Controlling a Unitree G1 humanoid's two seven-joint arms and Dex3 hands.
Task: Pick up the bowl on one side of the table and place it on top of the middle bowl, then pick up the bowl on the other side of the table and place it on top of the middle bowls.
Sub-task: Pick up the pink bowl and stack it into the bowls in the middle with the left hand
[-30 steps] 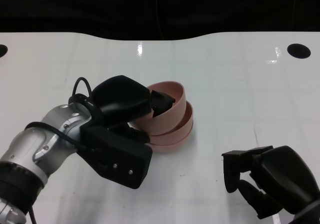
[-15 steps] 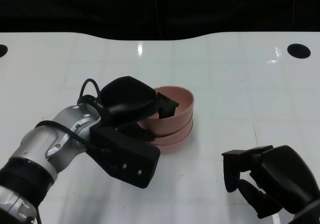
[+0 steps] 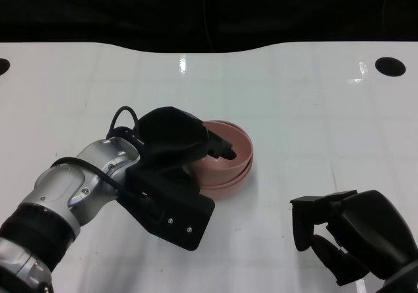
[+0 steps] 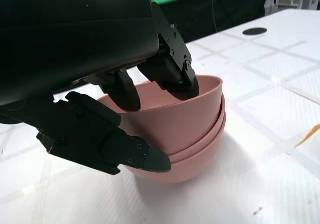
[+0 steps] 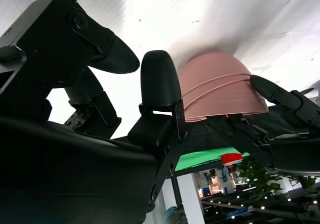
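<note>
- Just right of centre in the head view, the pink bowls [image 3: 225, 162] sit nested in one stack of three on the white table [image 3: 313, 110], so both side bowls look already placed.
- Left hand [image 3: 179, 143] is letting go of the top bowl [image 4: 190, 109]: fingers [image 4: 172, 67] hooked inside the rim, thumb by the outer wall.
- Right hand [image 3: 343, 231], at lower right well apart from the stack, holds nothing, its fingers partly curled with gaps between them.

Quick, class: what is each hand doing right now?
Left hand: is letting go of the top bowl of the pink stack, fingers inside the rim, thumb outside.
Right hand: holds nothing, fingers apart.
</note>
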